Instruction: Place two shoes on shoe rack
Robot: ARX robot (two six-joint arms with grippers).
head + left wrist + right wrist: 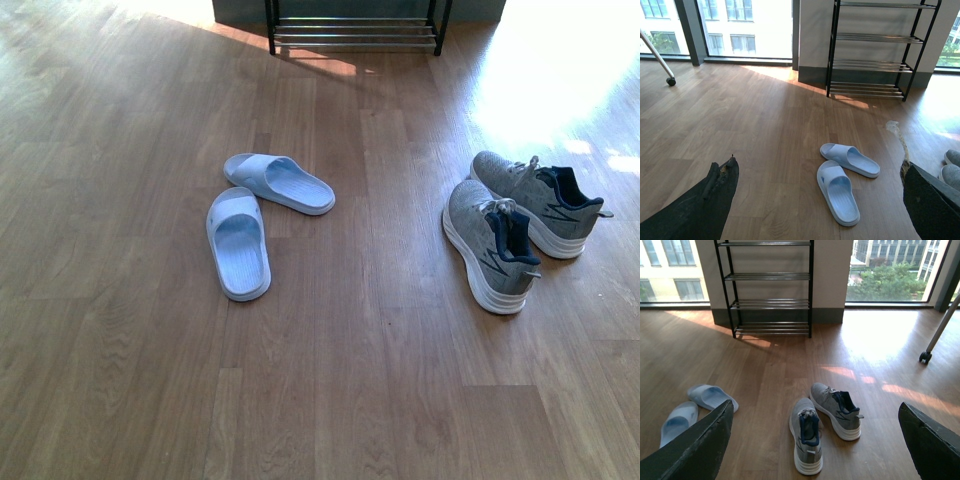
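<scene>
A tall black metal shoe rack (pixel 355 35) with tiers of thin chrome rails stands at the top centre of the front view, where only its lowest rails show. All four shoes lie on the wood-plank floor (pixel 120 350), well apart from the rack.

Left of centre are two pale blue, smooth moulded open-toe slides. The far slide (pixel 280 183) lies slanted, and the near slide (pixel 238 243) points up the frame, with their strap ends close together.

At the right are two grey knit sneakers with thick white soles and navy lining. The near sneaker (pixel 490 245) and the far sneaker (pixel 540 203) lie side by side.

In the wrist views, the left claw (pixel 818 164) and the right claw (pixel 815 405), both dark and matte, are each spread wide and grip nothing.
</scene>
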